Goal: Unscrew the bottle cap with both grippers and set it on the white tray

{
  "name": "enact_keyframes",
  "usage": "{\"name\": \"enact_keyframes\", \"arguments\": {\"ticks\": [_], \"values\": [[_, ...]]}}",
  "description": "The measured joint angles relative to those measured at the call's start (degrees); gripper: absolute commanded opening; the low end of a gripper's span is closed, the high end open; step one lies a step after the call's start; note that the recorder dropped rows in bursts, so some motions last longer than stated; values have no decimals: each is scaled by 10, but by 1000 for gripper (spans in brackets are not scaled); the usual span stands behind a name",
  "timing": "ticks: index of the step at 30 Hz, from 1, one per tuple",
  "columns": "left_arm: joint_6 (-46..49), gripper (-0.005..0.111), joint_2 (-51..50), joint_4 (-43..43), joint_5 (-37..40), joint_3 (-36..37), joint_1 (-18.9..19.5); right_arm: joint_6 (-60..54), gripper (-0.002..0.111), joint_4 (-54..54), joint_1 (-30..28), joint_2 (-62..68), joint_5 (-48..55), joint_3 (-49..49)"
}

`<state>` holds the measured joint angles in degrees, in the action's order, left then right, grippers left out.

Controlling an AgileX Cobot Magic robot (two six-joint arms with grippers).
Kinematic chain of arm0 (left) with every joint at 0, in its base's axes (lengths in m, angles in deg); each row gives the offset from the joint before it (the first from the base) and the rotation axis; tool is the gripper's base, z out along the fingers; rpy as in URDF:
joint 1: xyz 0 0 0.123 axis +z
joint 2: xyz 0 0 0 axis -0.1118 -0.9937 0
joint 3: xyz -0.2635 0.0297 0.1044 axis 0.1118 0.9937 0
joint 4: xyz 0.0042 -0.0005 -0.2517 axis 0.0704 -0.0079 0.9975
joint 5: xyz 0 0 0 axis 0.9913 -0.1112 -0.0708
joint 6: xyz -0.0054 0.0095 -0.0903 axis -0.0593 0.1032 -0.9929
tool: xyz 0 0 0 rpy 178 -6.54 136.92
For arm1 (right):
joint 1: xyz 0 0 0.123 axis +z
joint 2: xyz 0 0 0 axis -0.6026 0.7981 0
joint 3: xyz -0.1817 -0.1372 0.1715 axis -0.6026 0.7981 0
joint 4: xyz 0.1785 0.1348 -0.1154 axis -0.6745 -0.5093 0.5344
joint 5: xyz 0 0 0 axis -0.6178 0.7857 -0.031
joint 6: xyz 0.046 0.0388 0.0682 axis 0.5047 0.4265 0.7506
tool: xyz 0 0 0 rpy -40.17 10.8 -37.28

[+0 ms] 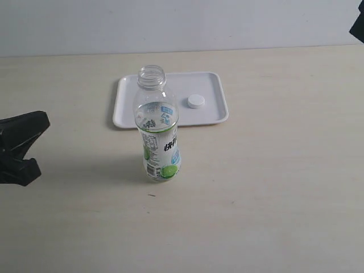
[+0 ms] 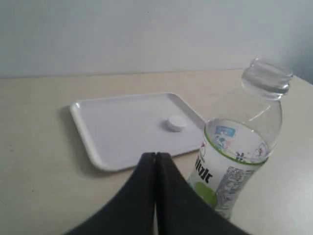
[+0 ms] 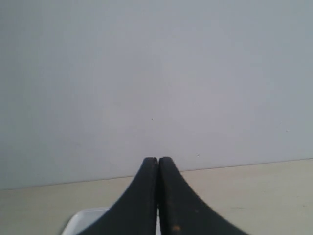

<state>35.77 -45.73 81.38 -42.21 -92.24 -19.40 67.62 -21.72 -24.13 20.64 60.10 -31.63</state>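
Observation:
The clear bottle [image 1: 158, 128] stands upright on the table with its neck bare, just in front of the white tray [image 1: 213, 85]. On the tray's right half lies the small white bottle cap [image 1: 196, 101], also visible as the cap [image 2: 176, 123] on the tray [image 2: 112, 137] in the left wrist view, beside the bottle [image 2: 239, 147]. My left gripper [image 1: 42, 120] is shut and empty at the far left, well clear of the bottle; its tips [image 2: 155, 155] meet. My right gripper [image 3: 158, 159] is shut and empty; only a black corner [image 1: 358, 25] shows at the upper right.
A pale wooden table [image 1: 273, 187] runs back to a plain white wall [image 1: 182, 23]. A corner of the tray [image 3: 78, 223] shows below the right gripper's fingers.

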Motion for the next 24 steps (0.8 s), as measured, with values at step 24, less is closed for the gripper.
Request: {"name": "enact_keyframes", "arguments": {"ticks": [24], "values": [[24, 0, 266, -9, 146, 0, -5, 59, 0, 0, 0, 0, -3, 0]]}}
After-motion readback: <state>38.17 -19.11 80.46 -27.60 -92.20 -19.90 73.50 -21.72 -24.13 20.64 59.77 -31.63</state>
